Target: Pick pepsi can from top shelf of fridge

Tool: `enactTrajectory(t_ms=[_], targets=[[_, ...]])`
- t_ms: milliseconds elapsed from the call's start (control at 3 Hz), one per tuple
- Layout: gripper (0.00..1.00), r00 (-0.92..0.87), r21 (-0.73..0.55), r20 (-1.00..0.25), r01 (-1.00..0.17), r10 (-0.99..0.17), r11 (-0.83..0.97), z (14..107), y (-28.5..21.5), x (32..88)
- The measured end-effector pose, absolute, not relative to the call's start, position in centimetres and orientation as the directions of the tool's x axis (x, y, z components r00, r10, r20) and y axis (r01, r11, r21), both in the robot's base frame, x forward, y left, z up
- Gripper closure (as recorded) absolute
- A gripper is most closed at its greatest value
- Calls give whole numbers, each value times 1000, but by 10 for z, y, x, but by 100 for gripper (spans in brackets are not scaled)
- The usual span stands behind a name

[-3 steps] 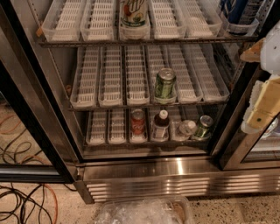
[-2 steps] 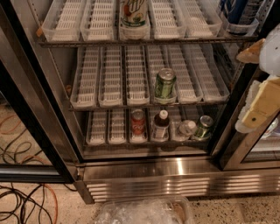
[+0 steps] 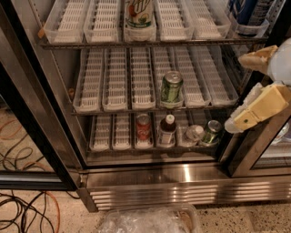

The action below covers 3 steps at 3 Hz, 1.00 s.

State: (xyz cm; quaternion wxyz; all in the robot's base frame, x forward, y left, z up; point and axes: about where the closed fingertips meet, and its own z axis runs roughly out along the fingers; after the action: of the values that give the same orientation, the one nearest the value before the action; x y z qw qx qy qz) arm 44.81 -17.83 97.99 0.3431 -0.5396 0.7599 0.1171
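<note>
- The gripper [image 3: 238, 91] is held at the right side of the fridge [image 3: 182, 175], with its fingers spread apart and nothing gripped.
- The pepsi can [image 3: 248, 11] is seen far right on the top shelf [image 3: 195, 43], above the gripper.
- A green can [image 3: 171, 87] is kept one rack lower, further left.

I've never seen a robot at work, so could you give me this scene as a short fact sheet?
fridge: steel, three wire racks
top shelf: white trays; pepsi can far right, partly out of frame
middle rack: green can
bottom rack: red can, bottle, second green can
gripper: right of the racks, beside the middle one, jaws open, empty
</note>
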Motion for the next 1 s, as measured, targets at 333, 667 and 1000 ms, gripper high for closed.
enactTrajectory(t_ms=[333, 667, 1000], targets=[[0, -151, -165, -778, -887, -610, 431, 992, -153, 447], [0, -99, -166, -851, -881, -516, 443, 999, -124, 444], [0, -71, -174, -887, -863, -456, 474, 995, -101, 443]])
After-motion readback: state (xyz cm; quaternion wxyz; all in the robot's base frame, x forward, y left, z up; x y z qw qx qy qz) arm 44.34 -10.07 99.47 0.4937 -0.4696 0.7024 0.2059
